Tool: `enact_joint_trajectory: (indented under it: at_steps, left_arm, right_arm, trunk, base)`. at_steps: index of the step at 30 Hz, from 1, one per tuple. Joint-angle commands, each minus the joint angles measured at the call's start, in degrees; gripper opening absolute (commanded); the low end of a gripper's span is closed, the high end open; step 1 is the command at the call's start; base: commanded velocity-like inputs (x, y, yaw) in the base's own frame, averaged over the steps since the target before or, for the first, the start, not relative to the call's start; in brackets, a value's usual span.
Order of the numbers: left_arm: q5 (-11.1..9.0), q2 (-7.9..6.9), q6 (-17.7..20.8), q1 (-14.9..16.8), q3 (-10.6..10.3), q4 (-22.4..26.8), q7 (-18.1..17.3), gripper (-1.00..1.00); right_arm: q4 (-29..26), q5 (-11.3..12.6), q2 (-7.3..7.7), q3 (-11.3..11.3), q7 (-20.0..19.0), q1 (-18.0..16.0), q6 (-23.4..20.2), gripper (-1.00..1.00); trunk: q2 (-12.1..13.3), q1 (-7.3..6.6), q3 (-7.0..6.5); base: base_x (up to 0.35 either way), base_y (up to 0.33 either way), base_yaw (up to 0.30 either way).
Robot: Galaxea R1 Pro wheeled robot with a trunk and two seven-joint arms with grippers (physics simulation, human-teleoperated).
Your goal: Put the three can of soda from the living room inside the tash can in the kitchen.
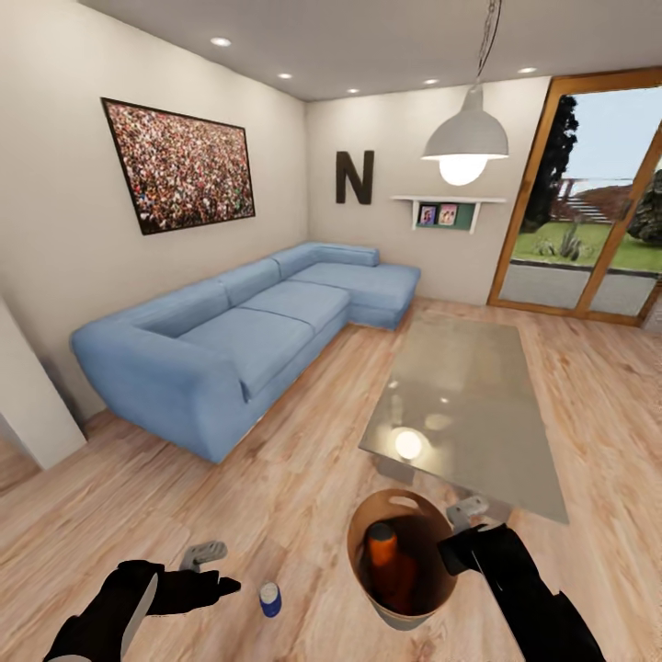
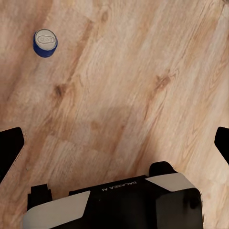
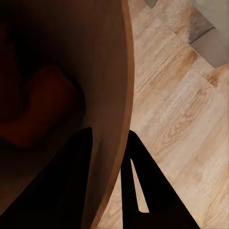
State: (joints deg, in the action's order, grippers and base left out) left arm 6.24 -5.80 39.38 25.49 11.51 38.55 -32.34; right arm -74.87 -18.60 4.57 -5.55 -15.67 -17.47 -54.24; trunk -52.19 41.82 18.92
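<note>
A dark blue can of soda (image 1: 269,599) stands upright on the wood floor, just right of my left gripper (image 1: 216,568). The left wrist view looks straight down on this can (image 2: 45,43); the left gripper (image 2: 114,143) is open wide, above the floor and off to one side of it. My right gripper (image 1: 462,522) is shut on the rim of the tash can (image 1: 432,584), a bin with a copper-brown inside, held above the floor. An orange can of soda (image 1: 391,561) lies inside it. In the right wrist view the fingers (image 3: 138,181) straddle the bin wall (image 3: 112,86).
The low glass table (image 1: 469,405) stands right behind the bin. A long blue corner sofa (image 1: 248,331) runs along the left wall. Wood-framed glass doors (image 1: 588,221) are at the back right. A pendant lamp (image 1: 465,138) hangs over the table. A wall corner (image 1: 28,395) juts in at left.
</note>
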Motion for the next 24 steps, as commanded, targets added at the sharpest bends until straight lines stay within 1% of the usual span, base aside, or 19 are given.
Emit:
enact_joint_trajectory:
  at_steps: [1, 7, 10, 24]
  left_arm:
    - [0.0, 0.0, 0.0, 0.0, 0.0, 0.0, 0.0, 1.0]
    - [0.0, 0.0, 0.0, 0.0, 0.0, 0.0, 0.0, 1.0]
    - [0.0, 0.0, 0.0, 0.0, 0.0, 0.0, 0.0, 1.0]
    - [0.0, 0.0, 0.0, 0.0, 0.0, 0.0, 0.0, 1.0]
  right_arm:
    - [0.0, -0.1, 0.0, 0.0, -0.1, 0.0, 0.0, -1.0]
    - [0.0, -0.2, 0.0, 0.0, -0.1, 0.0, 0.0, -1.0]
    - [0.0, -0.2, 0.0, 0.0, -0.1, 0.0, 0.1, -1.0]
    - [0.0, -0.3, 0.0, 0.0, -0.1, 0.0, 0.8, -1.0]
  trunk:
    - [0.0, 0.0, -0.06]
    - [0.0, 0.0, -0.41]
    - [0.0, 0.0, -0.59]
    - [0.0, 0.0, -1.46]
  base:
    - [0.0, 0.3, -0.213]
    - [0.0, 0.306, -0.246]
    - [0.0, 0.195, -0.258]
    - [0.0, 0.016, -0.264]
